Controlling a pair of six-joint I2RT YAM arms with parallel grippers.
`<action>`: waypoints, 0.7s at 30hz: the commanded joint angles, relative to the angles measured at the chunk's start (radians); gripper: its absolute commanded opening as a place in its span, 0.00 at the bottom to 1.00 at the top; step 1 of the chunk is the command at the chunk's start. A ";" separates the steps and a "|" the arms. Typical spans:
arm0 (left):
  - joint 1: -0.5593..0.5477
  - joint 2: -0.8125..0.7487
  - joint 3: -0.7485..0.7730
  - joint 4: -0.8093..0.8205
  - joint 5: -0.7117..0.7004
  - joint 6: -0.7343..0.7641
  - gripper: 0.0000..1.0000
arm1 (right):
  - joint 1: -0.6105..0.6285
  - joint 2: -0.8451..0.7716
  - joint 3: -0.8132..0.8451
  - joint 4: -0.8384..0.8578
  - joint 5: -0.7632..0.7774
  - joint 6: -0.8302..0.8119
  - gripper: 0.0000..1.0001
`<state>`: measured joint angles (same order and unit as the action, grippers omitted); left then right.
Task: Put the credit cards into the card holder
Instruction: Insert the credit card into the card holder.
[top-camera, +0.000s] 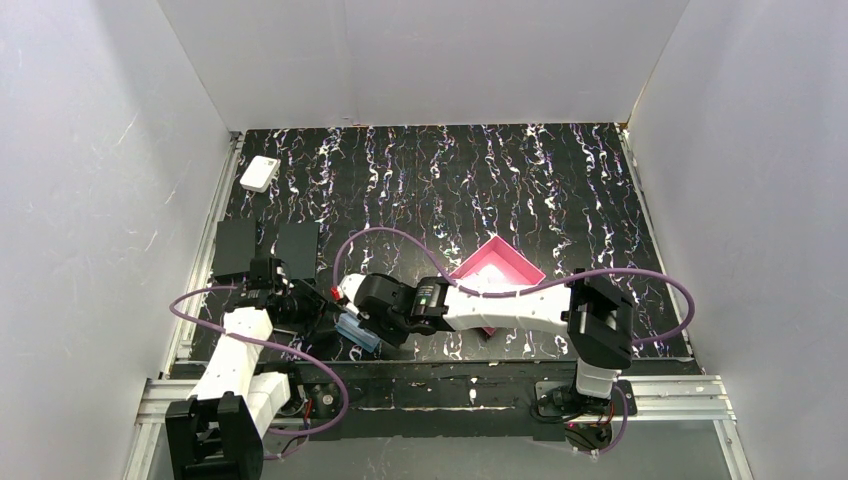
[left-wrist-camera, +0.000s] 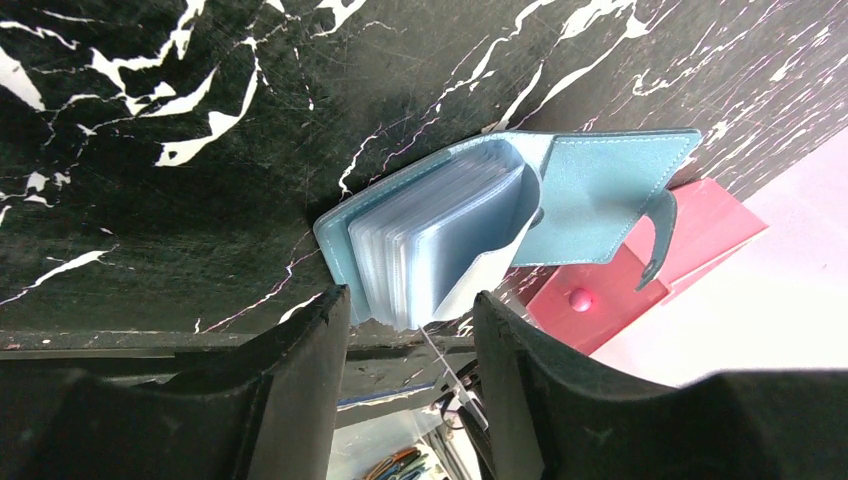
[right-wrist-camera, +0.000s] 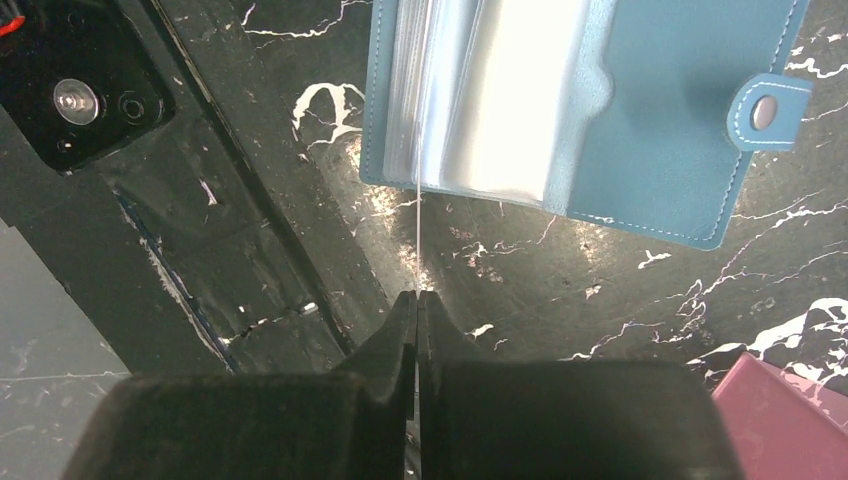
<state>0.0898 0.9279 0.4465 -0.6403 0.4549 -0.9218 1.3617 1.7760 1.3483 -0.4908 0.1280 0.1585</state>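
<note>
Right gripper (right-wrist-camera: 416, 296): your jaws are pressed together on a credit card (right-wrist-camera: 415, 240). It shows only edge-on, as a thin pale line running from the fingertips to the clear sleeves.
Left gripper (left-wrist-camera: 410, 308): about half spread, with one finger on each side of the sleeve stack at its end. You cannot tell from these views whether the pads are pressing on it.
Card holder (right-wrist-camera: 650, 130): lies open on the near-left part of the table (top-camera: 500, 180), between your two grippers, with its snap tab (right-wrist-camera: 765, 110) hanging out to one side.
Why held so: the card is presented edge-first to the sleeves, which looks meant to slide it into a pocket mouth. The left fingers bracketing the stack are probably there to stop the wallet skating away when you push.
Right wrist view: gives you the line-up, with the card's tip meeting the sleeves near one end of the stack. It shows nothing of the left fingers.
Left wrist view: shows the fanned sleeves and how the fingers straddle them. The card is only a faint sliver low between them.
Top view: shows the right arm reaching across to the left, the pink tray (top-camera: 500, 262) right of the wallet, and two black slabs (top-camera: 297, 250) just beyond the left gripper. The wallet itself is mostly covered.
Pocket entry: you cannot tell whether the card's tip is inside a sleeve or only touching it.
</note>
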 joint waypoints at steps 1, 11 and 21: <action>0.005 -0.024 -0.010 -0.023 -0.018 -0.019 0.47 | 0.010 0.007 0.051 0.015 0.031 0.025 0.01; 0.004 -0.028 -0.005 -0.025 -0.017 -0.013 0.47 | 0.014 0.033 0.064 0.018 0.003 0.026 0.01; 0.005 -0.030 -0.002 -0.027 -0.016 -0.009 0.47 | 0.014 0.063 0.084 -0.006 0.033 0.027 0.01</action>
<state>0.0898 0.9104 0.4465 -0.6418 0.4480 -0.9360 1.3701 1.8320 1.3857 -0.4915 0.1291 0.1764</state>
